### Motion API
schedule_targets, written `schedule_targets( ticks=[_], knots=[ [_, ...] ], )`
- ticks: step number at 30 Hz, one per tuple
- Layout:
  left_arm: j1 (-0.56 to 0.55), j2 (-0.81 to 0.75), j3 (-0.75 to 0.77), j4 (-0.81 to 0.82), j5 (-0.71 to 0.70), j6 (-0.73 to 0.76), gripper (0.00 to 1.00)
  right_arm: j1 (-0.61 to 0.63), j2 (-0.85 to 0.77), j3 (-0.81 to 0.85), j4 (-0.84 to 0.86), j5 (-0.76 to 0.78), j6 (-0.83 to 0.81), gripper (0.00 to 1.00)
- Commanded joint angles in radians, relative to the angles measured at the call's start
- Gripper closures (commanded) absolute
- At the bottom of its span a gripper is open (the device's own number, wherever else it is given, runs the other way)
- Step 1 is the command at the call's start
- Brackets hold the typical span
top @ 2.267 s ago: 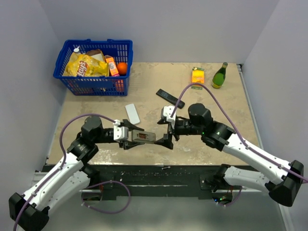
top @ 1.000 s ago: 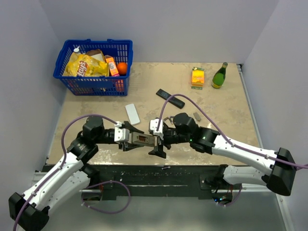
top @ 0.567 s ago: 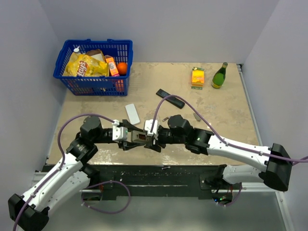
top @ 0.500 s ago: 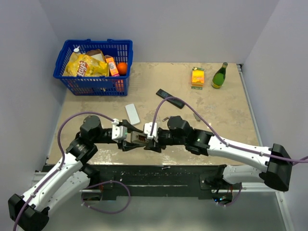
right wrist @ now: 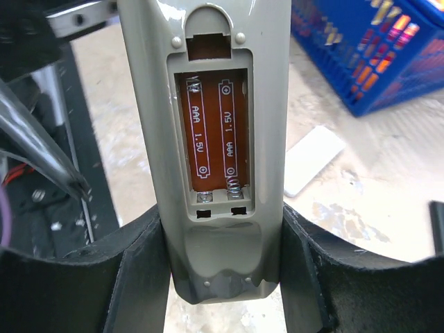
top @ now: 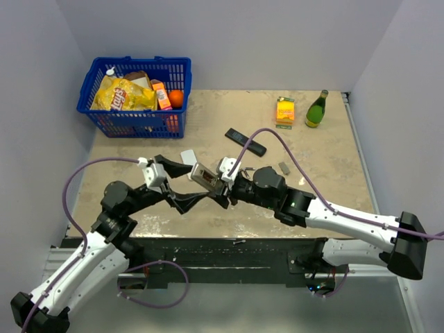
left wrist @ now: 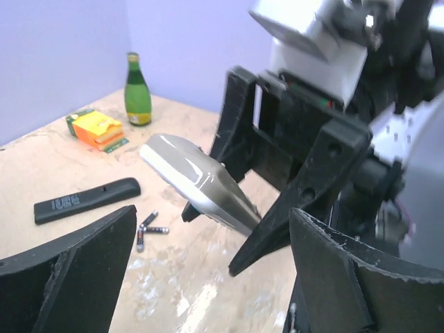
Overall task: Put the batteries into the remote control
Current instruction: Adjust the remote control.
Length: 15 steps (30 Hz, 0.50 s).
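Remote control [right wrist: 215, 139] is up off the tabletop [top: 326, 180], pinched across its lower body by the right gripper [right wrist: 222, 210]. Its back faces the wrist camera, the cover is off, and both AAA bays are bare: springs showing, nothing seated. The left gripper [left wrist: 213, 210] hangs just beside it, jaws spread wide and nothing in them.

My read is that loading proper has not begun. This is the hold-and-present step, with the right arm acting as the vice for now. The batteries [left wrist: 149, 225] lie on the tabletop around its middle, just beside a black remote [left wrist: 87, 201] and well apart from the open bays.

The next move looks like the free left arm's job: close on the remote again, so the right arm can let go, go down, take one cell by its middle and bring it back. Then match the plus mark printed in the bay, press the flat end against the spring and rock it in. Small and round, those cells may roll at the pinch.

The surface is beige, mottled and worn pale in patches. A blue basket [top: 135, 87] of groceries sits at the far left corner, a green bottle [top: 317, 109] and an orange box [top: 285, 109] at the far right. A white flat piece [right wrist: 316, 159] lies near the middle; whether it is the cover I cannot tell. Plain pale walls [top: 229, 41] close in on three sides.
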Motion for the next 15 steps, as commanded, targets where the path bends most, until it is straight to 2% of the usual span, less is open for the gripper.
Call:
schedule_targets(
  ticks=[1, 6, 15],
  knots=[
    [0.001, -0.044, -0.039, 0.154, -0.240, -0.306, 0.05, 0.035, 0.009, -0.017, 0.182, 0.189, 0.099, 1.00],
    [0.001, -0.058, -0.114, 0.279, -0.329, -0.449, 0.19, 0.121, 0.072, -0.021, 0.277, 0.379, 0.140, 1.00],
    [0.001, -0.113, -0.165, 0.326, -0.498, -0.492, 0.30, 0.201, 0.158, 0.008, 0.315, 0.533, 0.157, 1.00]
  ],
)
